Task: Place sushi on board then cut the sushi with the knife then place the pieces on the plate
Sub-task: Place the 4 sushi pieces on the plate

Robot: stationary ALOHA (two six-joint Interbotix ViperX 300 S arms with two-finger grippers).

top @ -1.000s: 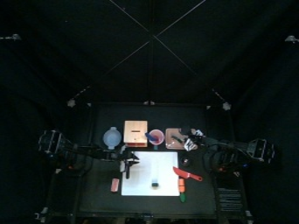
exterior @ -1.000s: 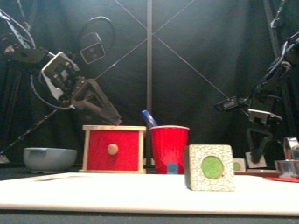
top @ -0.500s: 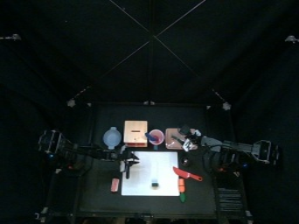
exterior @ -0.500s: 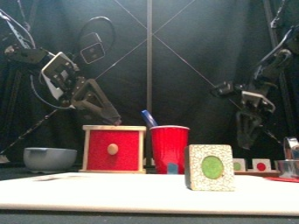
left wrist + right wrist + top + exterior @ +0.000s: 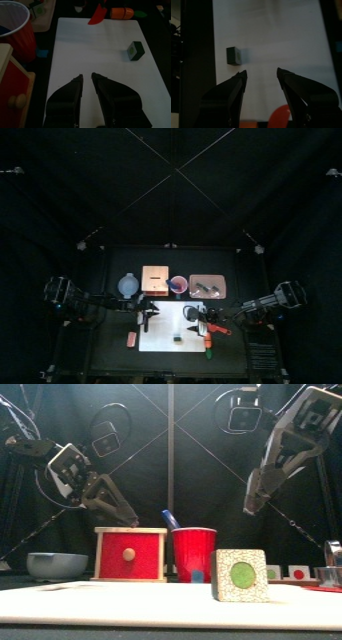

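One sushi piece (image 5: 178, 339), pale with a green centre, stands upright on the white board (image 5: 167, 328) near its front; it is also in the front view (image 5: 241, 575) and both wrist views (image 5: 137, 50) (image 5: 234, 55). A red knife (image 5: 215, 328) lies at the board's right edge. My right gripper (image 5: 203, 318) hangs open above the board's right half, high up, behind and to the right of the piece (image 5: 251, 504) (image 5: 261, 72). At the board's back left my left gripper (image 5: 148, 314) hovers, open and holding nothing (image 5: 87, 76). The pink tray (image 5: 207, 285) lies behind the board.
Behind the board stand the blue-grey bowl (image 5: 128, 285), the wooden box (image 5: 156, 280) with its red drawer front (image 5: 131, 553), and the red cup (image 5: 179, 284) holding a blue knife (image 5: 168, 517). Small toys lie left (image 5: 131, 338) and front right (image 5: 210, 351) of the board.
My right arm has swung from over the pink tray to above the board's right half and risen higher. The left arm and the sushi piece have stayed put.
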